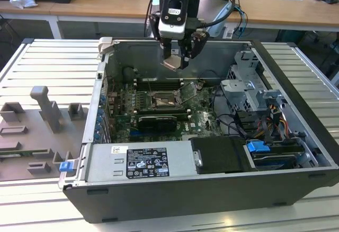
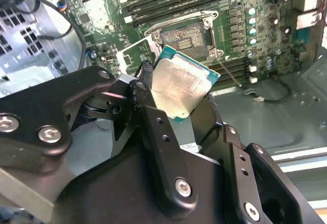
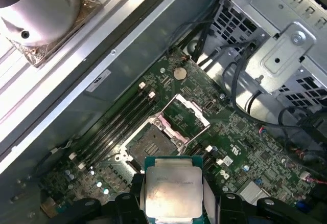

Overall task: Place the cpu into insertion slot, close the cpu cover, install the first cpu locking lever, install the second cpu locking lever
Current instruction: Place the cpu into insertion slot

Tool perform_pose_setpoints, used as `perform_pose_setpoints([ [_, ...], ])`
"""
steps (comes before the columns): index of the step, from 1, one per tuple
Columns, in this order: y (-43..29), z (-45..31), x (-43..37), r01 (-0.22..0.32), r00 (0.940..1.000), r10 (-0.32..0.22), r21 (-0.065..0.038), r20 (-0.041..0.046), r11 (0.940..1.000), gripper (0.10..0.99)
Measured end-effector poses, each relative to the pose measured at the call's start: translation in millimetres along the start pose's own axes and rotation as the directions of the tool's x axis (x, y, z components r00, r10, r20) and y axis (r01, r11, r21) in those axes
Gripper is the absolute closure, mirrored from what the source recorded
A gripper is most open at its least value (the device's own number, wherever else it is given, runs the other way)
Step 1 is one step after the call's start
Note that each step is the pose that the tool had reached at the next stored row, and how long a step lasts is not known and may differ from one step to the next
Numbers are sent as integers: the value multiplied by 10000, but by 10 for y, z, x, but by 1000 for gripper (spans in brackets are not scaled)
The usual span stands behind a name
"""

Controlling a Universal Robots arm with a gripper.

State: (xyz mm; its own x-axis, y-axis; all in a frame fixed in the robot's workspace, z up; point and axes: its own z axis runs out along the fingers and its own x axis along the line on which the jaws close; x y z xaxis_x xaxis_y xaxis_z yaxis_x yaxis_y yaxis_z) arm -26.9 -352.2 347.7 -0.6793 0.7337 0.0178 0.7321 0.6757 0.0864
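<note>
Tool (image 2: 176, 92) closed partway on the cpu (image 2: 180, 83), gripping its opposite edges above the open insertion slot (image 3: 148, 144).

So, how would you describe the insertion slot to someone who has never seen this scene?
Start at the open computer case and find the green board on its floor. Next to the long memory slots lies the insertion slot: the only square socket, dark-centred, metal-rimmed, its cpu cover raised.

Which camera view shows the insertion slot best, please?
The first wrist view: the insertion slot lies open and unhidden, the cpu cover raised beside it. In the second wrist view the held cpu overlaps its edge. The exterior view shows it from afar, below the gripper.
</note>
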Motion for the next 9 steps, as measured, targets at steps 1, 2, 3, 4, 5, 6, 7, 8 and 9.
perform_pose_setpoints([
  [1, -1, 13, 0, -246, 9997, 246, -3, 18, 9997, 545],
  [2, -2, 21, 0, -397, 9992, 397, -4, 31, 9992, 545],
  [3, -2, 29, -1, -564, 9984, 564, -8, 45, 9984, 545],
  [4, -3, 34, -1, -644, 9979, 644, -8, 51, 9979, 545],
  [5, -3, 38, -1, -710, 9975, 710, -8, 56, 9975, 545],
  [6, -4, 43, -1, -800, 9968, 800, -8, 62, 9968, 545],
  [7, -4, 49, -1, -884, 9961, 884, -9, 67, 9961, 545],
  [8, -4, 52, -1, -918, 9958, 918, -9, 69, 9958, 545],
  [9, -5, 54, -1, -954, 9954, 954, -9, 72, 9954, 545],
])
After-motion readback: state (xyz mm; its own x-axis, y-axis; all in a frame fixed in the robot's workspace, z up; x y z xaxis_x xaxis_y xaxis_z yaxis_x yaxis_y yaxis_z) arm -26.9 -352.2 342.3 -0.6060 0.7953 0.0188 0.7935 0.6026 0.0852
